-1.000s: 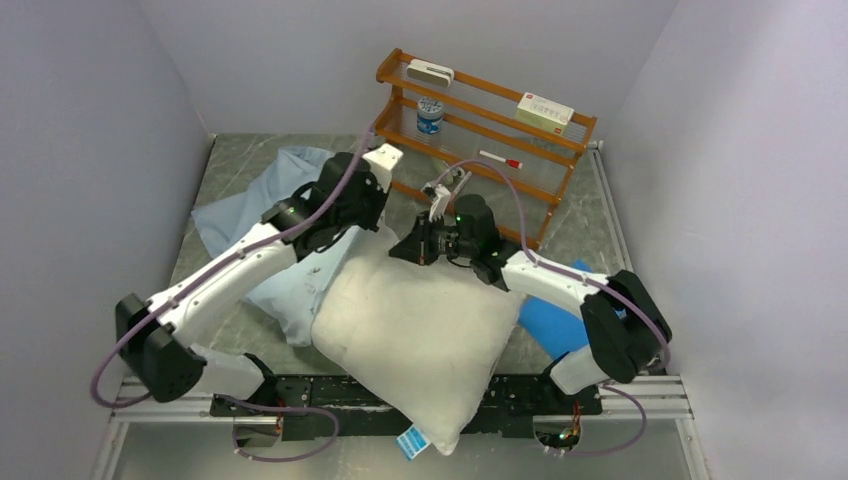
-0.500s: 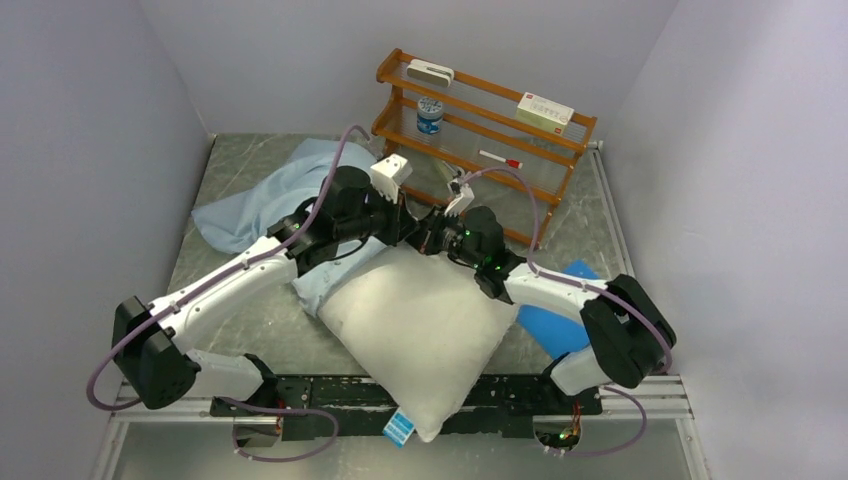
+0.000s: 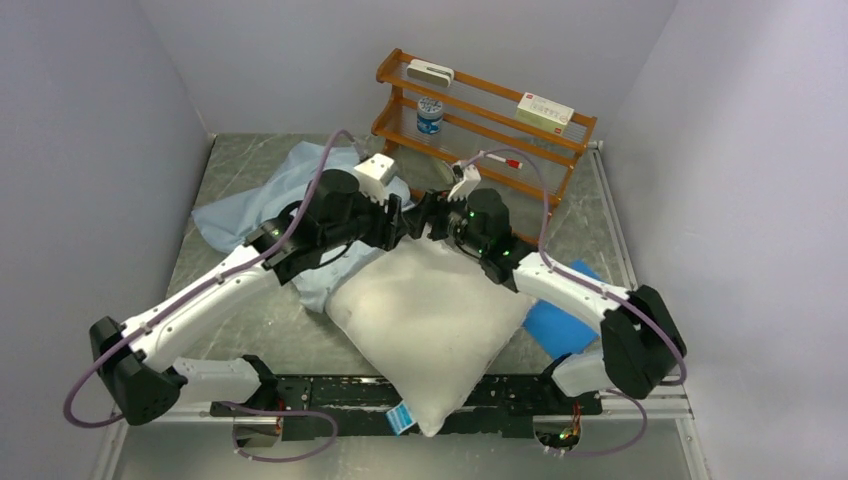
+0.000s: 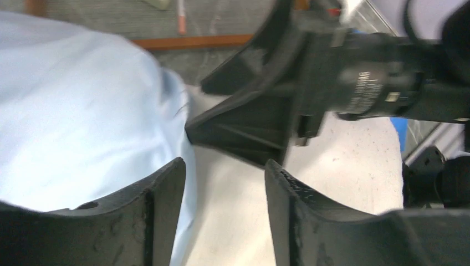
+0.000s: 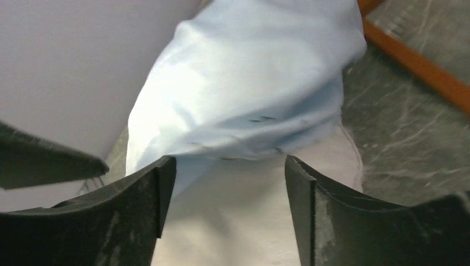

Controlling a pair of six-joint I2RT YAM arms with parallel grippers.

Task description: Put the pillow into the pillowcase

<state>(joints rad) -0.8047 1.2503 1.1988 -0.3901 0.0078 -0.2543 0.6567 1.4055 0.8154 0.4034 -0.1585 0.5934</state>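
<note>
The pillowcase (image 3: 262,200) lay crumpled on the far-left part of the tabletop (image 3: 590,215), one fold reaching back to the pillow (image 3: 430,325). Nearly all of the pillow lay outside that sack, plump and cornerwise in the middle. Its tagged end (image 3: 402,418) hung over the near edge between the arm bases. In the right wrist view the pale-blue cloth was draped over the pillow's far corner. I could not tell whether that corner sat inside the opening or only under a fold.

Both arms met at that far corner. The left hand (image 4: 223,163) was released, its fingers (image 4: 161,216) spread above the seam where blue cloth met white cushion, clamping nothing. The right hand (image 5: 228,159) was likewise spread wide over the same corner, with pillow fabric showing in the gap.

At the back stood a wooden rack (image 3: 560,185). Its top shelf carried a flat white case (image 3: 430,71) and a red-and-white box (image 3: 545,110). A jar with a blue label (image 3: 430,115) sat on the shelf below, and a red-capped pen (image 3: 500,160) lay on the same shelf. A bright-blue sheet (image 3: 555,325) lay flat beside the pillow's right edge, partly under the right arm.
</note>
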